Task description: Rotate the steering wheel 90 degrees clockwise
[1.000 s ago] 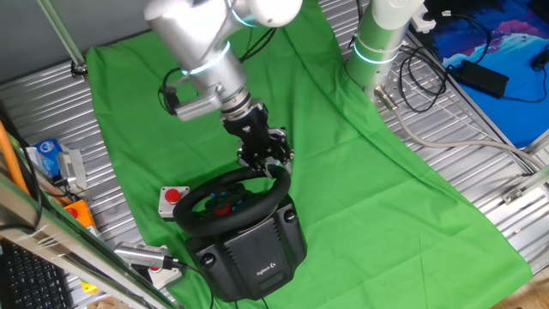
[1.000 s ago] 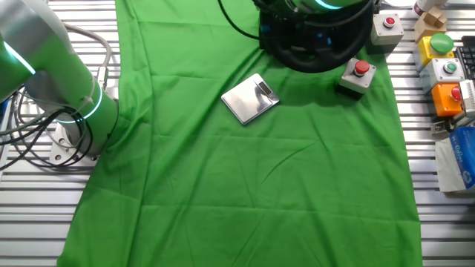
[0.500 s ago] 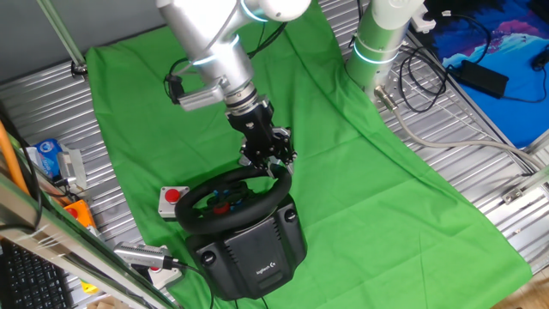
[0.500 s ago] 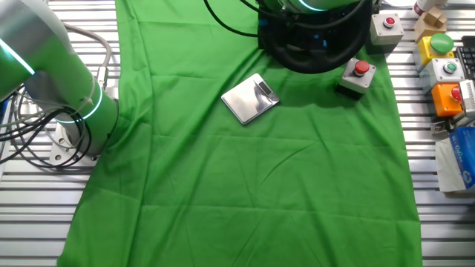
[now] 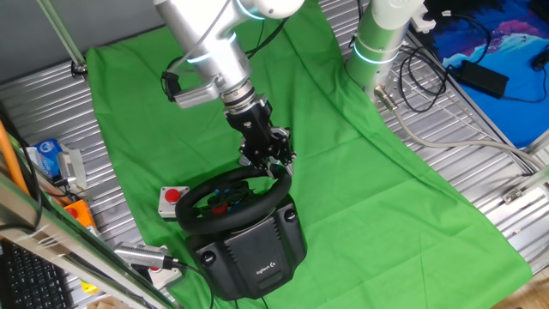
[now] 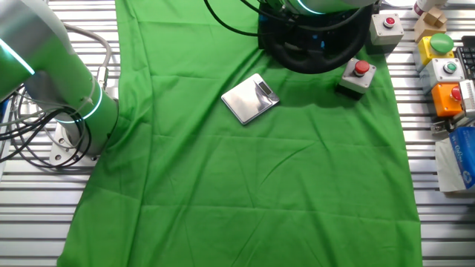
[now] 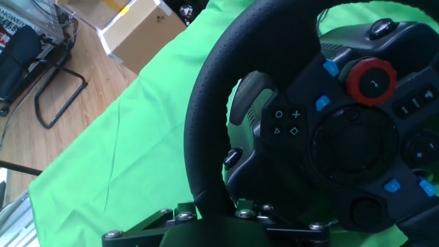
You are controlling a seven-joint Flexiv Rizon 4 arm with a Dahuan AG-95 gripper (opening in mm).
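On the wheel's rim: the hand view looks down at a slant on the black wheel point(image 7: 206, 130), whose rim runs into the gripper point(image 7: 219, 221) at the bottom edge of the picture, with the red dial and blue buttons of the hub just beyond. Whether the jaws are clamped on the rim cannot be told. In one fixed view the wheel point(image 5: 230, 199) sits on its base point(image 5: 253, 249) at the near edge of the green cloth point(image 5: 360, 172), the gripper point(image 5: 273, 169) at the rim's far side and a grey box with a red button point(image 5: 172, 201) just beside it on the left. In the other fixed view a silver plate point(image 6: 250, 99) lies on the cloth near the wheel point(image 6: 315, 52), with the base of a second arm point(image 6: 74, 111) well apart.
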